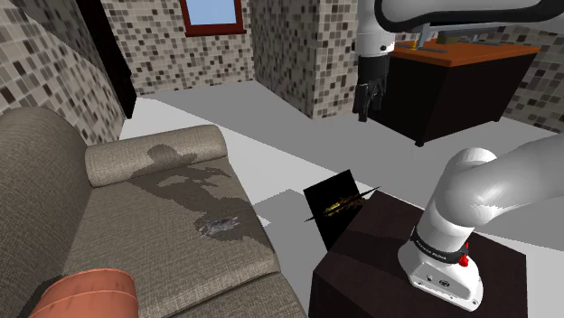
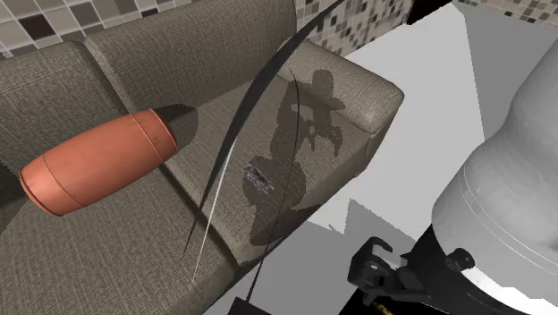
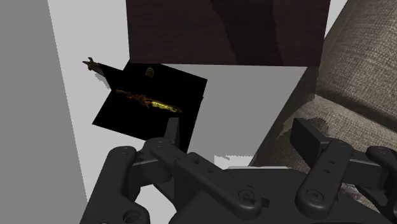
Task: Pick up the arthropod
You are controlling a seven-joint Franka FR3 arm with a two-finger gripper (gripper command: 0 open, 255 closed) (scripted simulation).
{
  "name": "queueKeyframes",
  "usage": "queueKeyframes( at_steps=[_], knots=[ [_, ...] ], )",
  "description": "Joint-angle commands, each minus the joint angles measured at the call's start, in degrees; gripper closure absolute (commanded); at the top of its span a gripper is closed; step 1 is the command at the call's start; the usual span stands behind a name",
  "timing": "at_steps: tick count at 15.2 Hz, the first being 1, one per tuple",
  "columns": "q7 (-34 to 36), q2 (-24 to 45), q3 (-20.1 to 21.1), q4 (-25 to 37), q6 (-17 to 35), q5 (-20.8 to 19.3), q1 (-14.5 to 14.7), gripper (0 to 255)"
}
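The all-black two-finger gripper (image 3: 238, 128) holds its jaws apart, clasping nothing. The slender yellow-brown arthropod (image 3: 153, 102) lies on a black square patch (image 3: 124, 118) ahead of the jaws, beyond one finger's outer side, untouched.

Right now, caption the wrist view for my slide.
Open gripper well clear of a yellowish insect on a black square.

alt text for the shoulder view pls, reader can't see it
A small yellow-and-dark insect sits on a black square by the dark stand's corner, next to a grey-brown sofa. The white arm's black gripper hangs well above it in the picture, empty. An orange bolster lies at the sofa's near end.
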Motion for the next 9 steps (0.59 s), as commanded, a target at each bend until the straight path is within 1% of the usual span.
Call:
queueKeyframes(
  at_steps=[1, 9],
  knots=[
    [0.00, 0.00, 0.00, 0.00, 0.00, 0.00, 0.00, 0],
    [-3.22, 13.52, 2.79, 0.81, 12.70, 0.17, 4.16, 0]
  ],
)
